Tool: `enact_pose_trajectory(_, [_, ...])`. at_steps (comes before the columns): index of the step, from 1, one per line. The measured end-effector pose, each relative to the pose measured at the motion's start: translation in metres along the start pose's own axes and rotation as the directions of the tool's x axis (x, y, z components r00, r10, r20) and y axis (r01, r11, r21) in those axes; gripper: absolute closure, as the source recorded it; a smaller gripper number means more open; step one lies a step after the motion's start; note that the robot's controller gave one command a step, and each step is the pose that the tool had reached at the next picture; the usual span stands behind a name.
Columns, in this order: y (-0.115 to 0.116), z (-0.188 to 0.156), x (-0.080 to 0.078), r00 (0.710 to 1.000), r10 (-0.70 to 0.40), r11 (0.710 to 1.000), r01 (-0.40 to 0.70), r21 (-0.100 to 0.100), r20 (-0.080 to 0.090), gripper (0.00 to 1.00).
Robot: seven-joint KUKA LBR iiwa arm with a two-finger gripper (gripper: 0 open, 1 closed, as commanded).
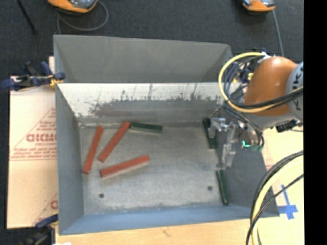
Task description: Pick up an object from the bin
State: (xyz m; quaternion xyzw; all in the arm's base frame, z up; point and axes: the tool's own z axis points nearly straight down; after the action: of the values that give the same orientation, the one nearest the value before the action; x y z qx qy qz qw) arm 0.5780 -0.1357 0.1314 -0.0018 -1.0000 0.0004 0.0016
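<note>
Gripper (225, 154) low in the bin (69, 157); open or closed, cannot tell; dark green stick (222, 187) just nearward of it, long axis pointing back at gripper; right wall hard beside stick; bare floor left of stick; red sticks (124, 166) well left.

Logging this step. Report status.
Gripper at right side of bin. Dark green stick along right wall, just below it in view. Red sticks far left, no obstruction.
</note>
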Motion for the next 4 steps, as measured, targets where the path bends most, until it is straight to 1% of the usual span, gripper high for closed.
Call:
enact_pose_trajectory(1, [0.021,0.062,-0.061,0.953,0.302,0.953,-0.302,-0.004,0.007,0.00])
enact_pose_trajectory(2, [0.081,0.029,-0.059,0.887,0.461,0.887,-0.461,-0.007,0.009,0.00])
enact_pose_trajectory(3, [0.198,0.029,-0.069,0.884,0.467,0.884,-0.467,-0.009,0.006,0.00])
enact_pose_trajectory(4, [0.214,0.061,-0.068,0.882,0.471,0.882,-0.471,0.005,-0.005,0.00])
